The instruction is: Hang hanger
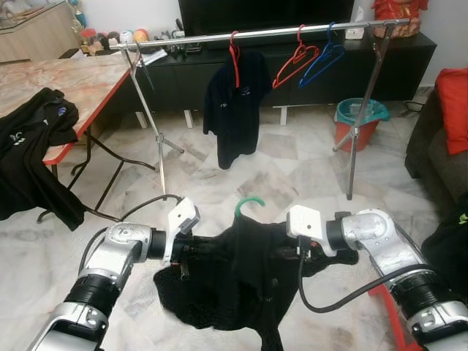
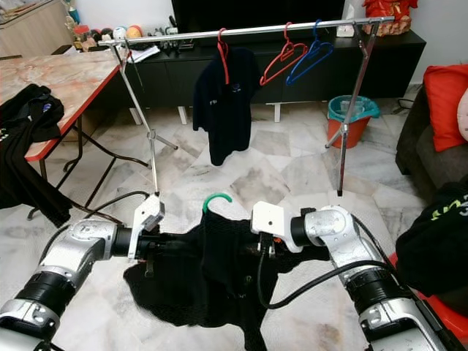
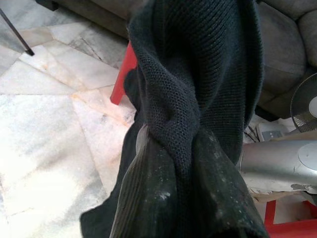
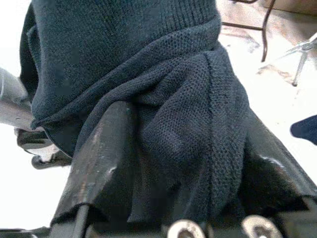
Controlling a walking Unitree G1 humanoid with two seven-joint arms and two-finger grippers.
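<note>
A black knit garment (image 1: 234,278) on a green hanger, whose hook (image 1: 251,202) sticks up, hangs between my two arms low over the floor. My left gripper (image 1: 191,252) is shut on the garment's left shoulder and my right gripper (image 1: 296,252) is open around its right shoulder. The left wrist view has bunched knit (image 3: 188,124) pinched between the fingers (image 3: 133,198); in the right wrist view the knit (image 4: 188,134) lies between the fingers (image 4: 99,153). The hanger's body is hidden under the cloth. The silver rack rail (image 1: 256,34) stands ahead and well above the hook.
On the rail hang a red hanger with a black shirt (image 1: 235,102), an empty red hanger (image 1: 295,62) and a blue hanger (image 1: 322,62). A red-edged table (image 1: 80,80) with black clothes (image 1: 36,139) stands left. A red bucket with a teal liner (image 1: 360,117) and a sofa (image 1: 439,146) are right.
</note>
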